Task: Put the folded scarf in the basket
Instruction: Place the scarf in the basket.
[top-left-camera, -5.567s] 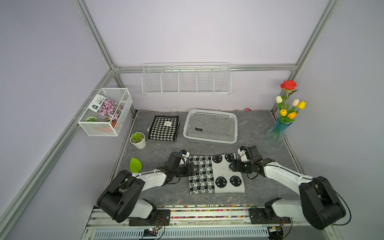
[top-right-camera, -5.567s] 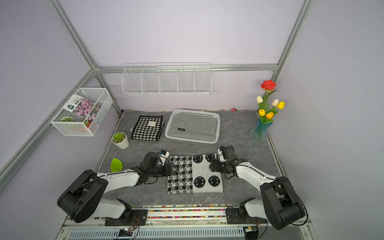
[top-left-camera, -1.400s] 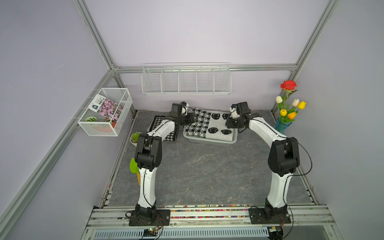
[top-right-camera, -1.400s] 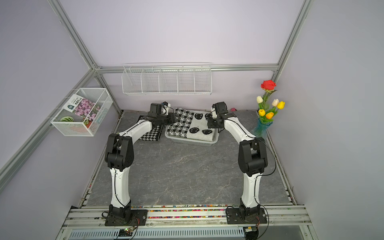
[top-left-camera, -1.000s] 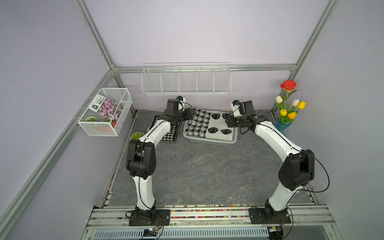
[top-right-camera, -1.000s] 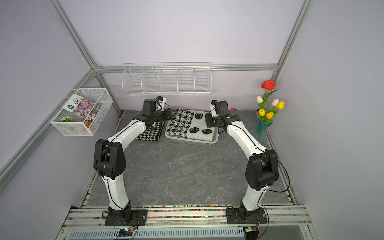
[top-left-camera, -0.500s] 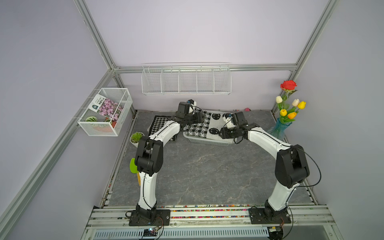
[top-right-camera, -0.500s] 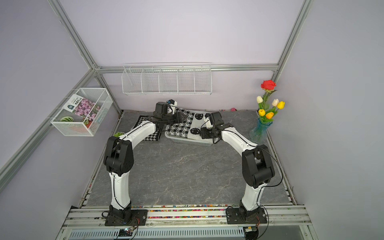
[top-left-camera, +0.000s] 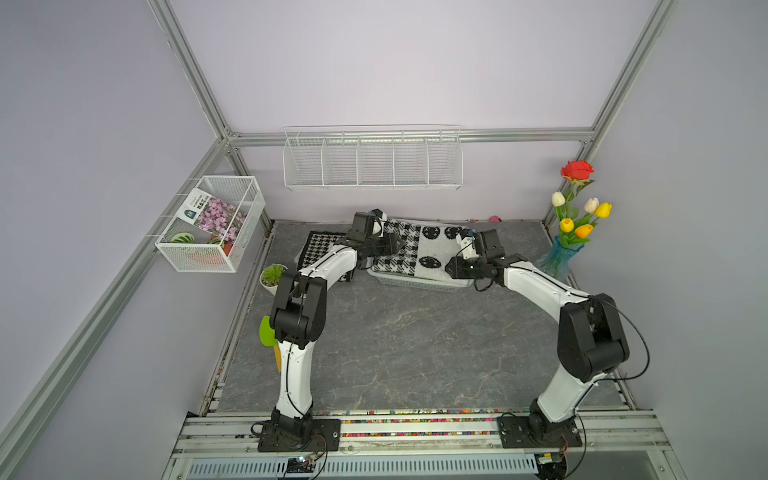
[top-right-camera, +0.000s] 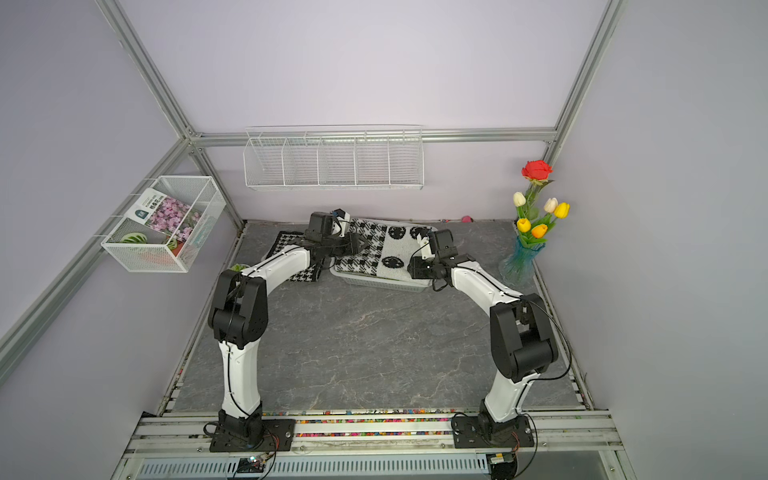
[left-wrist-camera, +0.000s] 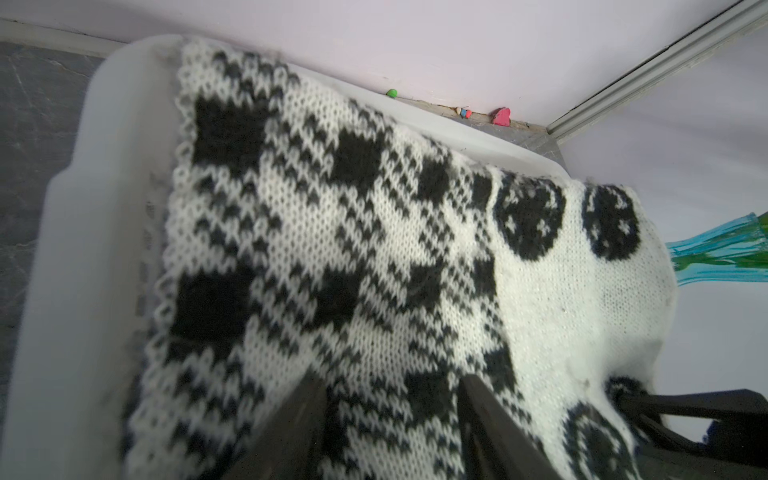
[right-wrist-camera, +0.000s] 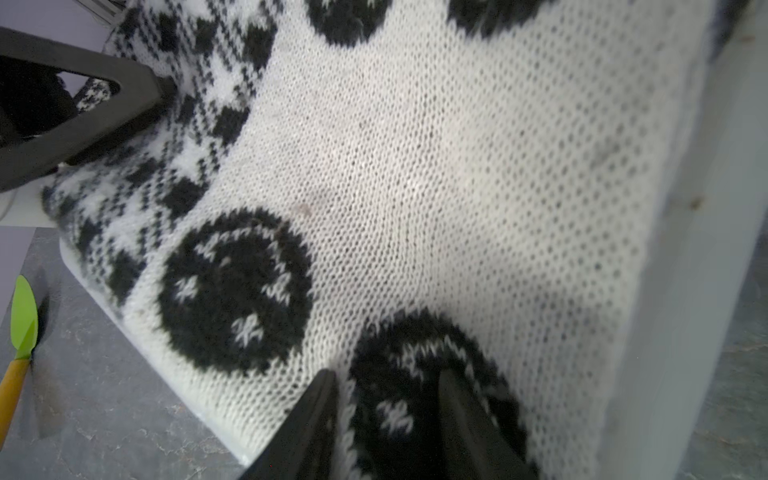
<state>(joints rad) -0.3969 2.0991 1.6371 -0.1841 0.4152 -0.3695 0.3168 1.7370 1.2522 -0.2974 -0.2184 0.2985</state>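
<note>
The grey table (top-left-camera: 399, 345) stretched back behind both sets of fingers. The right gripper (right-wrist-camera: 386, 374) sat low over the near right corner of the folded scarf (top-left-camera: 419, 249). Its fingers (right-wrist-camera: 307, 424) stood roughly half parted, astride one black disc of the knit. Wool filled the gap, but I could not tell whether they pinched it or merely rested on it. The left gripper (left-wrist-camera: 388, 378) came in at the scarf's checked end, its fingers (left-wrist-camera: 291, 424) about half open too, with the knit lying flat between them and nothing visibly nipped. One arm at each end looked like the way to keep the fold square while setting it down.

Under and ahead of both sets of fingertips, the scarf was spread across the basket (top-left-camera: 415, 282), covering nearly all of its mouth. Its edges appeared to ride on the flared rim rather than sink inside, so I judged it placed but not quite settled. A clean release seemed the step left, and loops snagged on a finger could drag it back out.

Outboard of the left fingers lay a second houndstooth cloth (top-left-camera: 316, 249), just beside the basket. Outboard of the right fingers stood a blue vase (top-left-camera: 557, 257) of flowers, and far beyond the fingertips hung the wall rack (top-left-camera: 374, 158)
</note>
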